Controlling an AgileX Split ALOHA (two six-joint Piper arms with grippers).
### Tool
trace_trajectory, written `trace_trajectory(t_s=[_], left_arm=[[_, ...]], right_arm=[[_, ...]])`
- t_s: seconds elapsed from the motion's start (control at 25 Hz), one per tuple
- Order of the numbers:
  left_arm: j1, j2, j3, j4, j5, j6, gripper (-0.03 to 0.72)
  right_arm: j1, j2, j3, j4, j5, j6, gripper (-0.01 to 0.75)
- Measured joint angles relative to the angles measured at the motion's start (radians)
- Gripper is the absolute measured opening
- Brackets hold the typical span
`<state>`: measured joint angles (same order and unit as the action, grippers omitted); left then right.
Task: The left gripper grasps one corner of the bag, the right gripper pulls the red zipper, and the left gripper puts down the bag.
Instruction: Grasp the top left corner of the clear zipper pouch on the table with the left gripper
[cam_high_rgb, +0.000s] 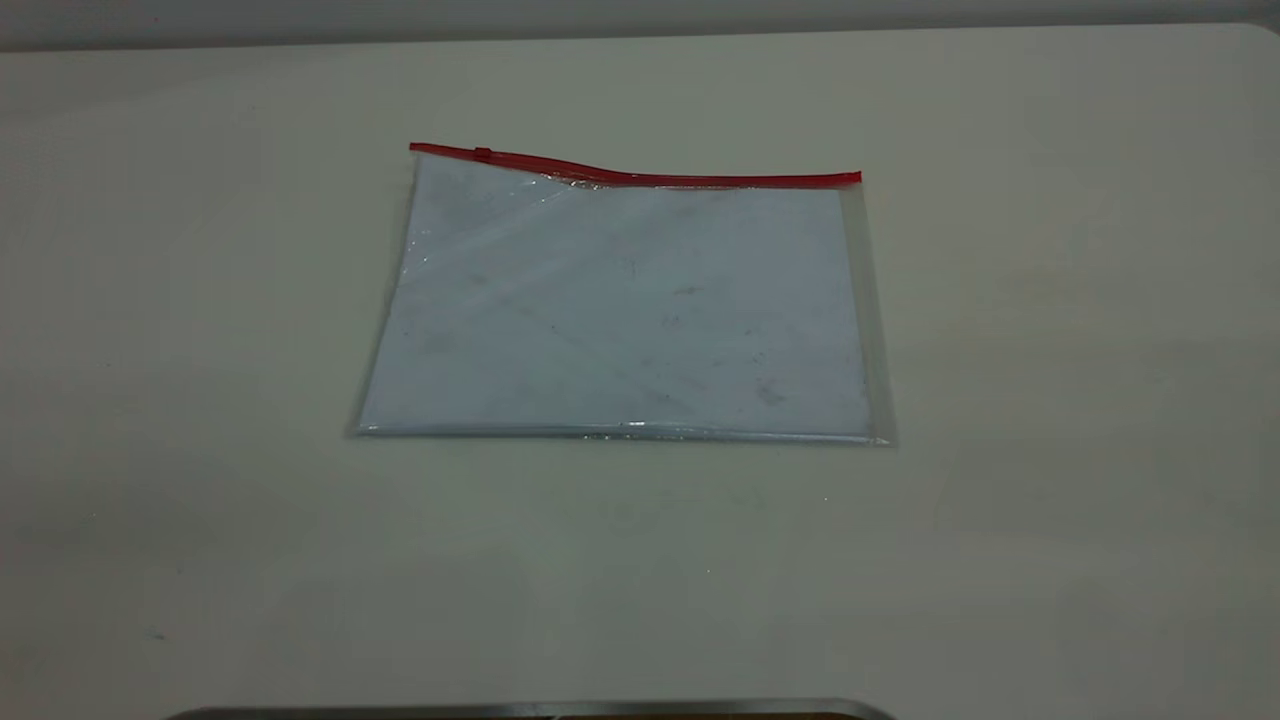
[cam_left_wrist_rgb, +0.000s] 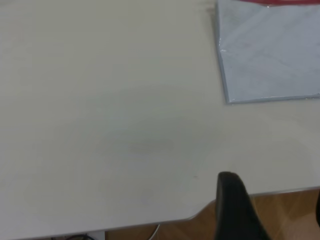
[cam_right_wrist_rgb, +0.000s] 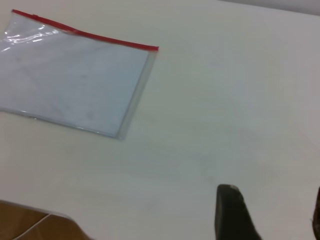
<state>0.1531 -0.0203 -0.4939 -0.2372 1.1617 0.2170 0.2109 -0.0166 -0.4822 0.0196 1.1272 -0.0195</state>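
Note:
The bag (cam_high_rgb: 620, 300) lies flat in the middle of the table, a clear pouch with a smudged white sheet inside. The red zipper (cam_high_rgb: 640, 176) runs along its far long edge, with the slider tab (cam_high_rgb: 483, 154) near the left end. The corner of the bag (cam_high_rgb: 414, 150) where the red strip ends rests on the table. Neither arm shows in the exterior view. My left gripper (cam_left_wrist_rgb: 274, 200) hangs open over the table's near edge, well short of the bag (cam_left_wrist_rgb: 270, 55). My right gripper (cam_right_wrist_rgb: 272, 200) is open over bare table, far from the bag (cam_right_wrist_rgb: 75, 85) and its zipper (cam_right_wrist_rgb: 85, 32).
The pale table (cam_high_rgb: 1050, 400) spreads wide on all sides of the bag. A dark metal rim (cam_high_rgb: 530, 710) shows at the near edge in the exterior view. Wooden floor (cam_left_wrist_rgb: 285, 210) lies beyond the table edge under the left gripper.

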Motion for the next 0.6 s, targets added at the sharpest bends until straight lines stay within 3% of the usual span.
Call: trace_trajectory(t_s=[0.28,0.6], left_arm=[[-0.004,0.03,-0.002,-0.083,-0.121,0.0,0.451],[-0.004,0.45,-0.127,-0.09,-0.213,0.055,0.461]], right_arm=[[0.0,0.0,-0.003,0.005,-0.013,0.01,0.421],[0.0,0.192,-0.141,-0.02,-0.1,0.036,0.48]])
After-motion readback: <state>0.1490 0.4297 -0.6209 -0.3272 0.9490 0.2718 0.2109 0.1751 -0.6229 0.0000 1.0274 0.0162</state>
